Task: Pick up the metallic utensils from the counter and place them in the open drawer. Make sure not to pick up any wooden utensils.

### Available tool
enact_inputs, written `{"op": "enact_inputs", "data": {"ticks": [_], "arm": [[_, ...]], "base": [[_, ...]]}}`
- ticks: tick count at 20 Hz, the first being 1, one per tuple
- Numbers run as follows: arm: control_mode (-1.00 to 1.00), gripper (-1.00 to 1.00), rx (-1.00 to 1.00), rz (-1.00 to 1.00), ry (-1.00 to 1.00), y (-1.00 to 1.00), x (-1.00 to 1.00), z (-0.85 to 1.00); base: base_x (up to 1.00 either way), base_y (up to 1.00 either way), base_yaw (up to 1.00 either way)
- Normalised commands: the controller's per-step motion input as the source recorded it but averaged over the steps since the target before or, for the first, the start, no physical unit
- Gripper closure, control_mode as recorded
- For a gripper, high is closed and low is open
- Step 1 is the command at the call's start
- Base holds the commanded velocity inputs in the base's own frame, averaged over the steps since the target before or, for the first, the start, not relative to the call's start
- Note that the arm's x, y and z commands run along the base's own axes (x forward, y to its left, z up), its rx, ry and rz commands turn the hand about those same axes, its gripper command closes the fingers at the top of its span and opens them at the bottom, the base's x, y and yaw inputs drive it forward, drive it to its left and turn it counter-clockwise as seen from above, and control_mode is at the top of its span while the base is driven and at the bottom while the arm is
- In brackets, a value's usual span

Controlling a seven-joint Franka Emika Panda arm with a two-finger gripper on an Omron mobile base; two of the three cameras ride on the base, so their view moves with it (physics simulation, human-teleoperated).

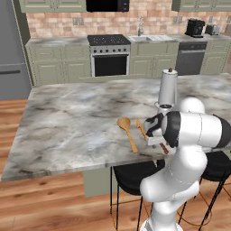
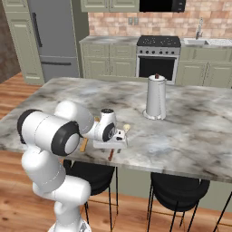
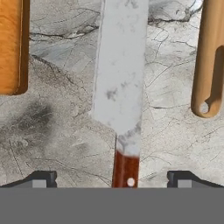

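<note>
Left base view: tan wooden spoon (image 1: 127, 131) and slim orange-handled utensil (image 1: 141, 129) lay side by side on the marbled worktop (image 1: 72, 122), near its front edge, just left of the arm's wrist; paper towel roll (image 1: 167, 88) stood upright behind.

Right base view: end effector (image 2: 118, 138) hung low over the worktop's front edge, reddish knife handle (image 2: 111, 155) poking out below.

Hand view: knife (image 3: 120, 83) lay flat between the spread-open fingertips (image 3: 42, 179), untouched, flanked by two wooden handles.
</note>
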Motion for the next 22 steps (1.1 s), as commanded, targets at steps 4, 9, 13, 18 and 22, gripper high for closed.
{"op": "enact_inputs", "data": {"ticks": [4,9,13,18,22], "arm": [[-1.00,-1.00,0.00,0.00,0.00,0.00,0.08,-0.35],[-1.00,-1.00,0.00,0.00,0.00,0.00,0.00,-0.10],[-1.00,-1.00,0.01,0.00,0.00,0.00,-0.01,-0.17],[-1.00,1.00,0.01,0.00,0.00,0.00,0.00,-0.21],[-1.00,1.00,0.00,0.00,0.00,0.00,0.00,-0.14]], "base": [[0.00,0.00,0.00],[0.00,0.00,0.00],[0.00,0.00,0.00],[0.00,0.00,0.00],[0.00,0.00,0.00]]}}
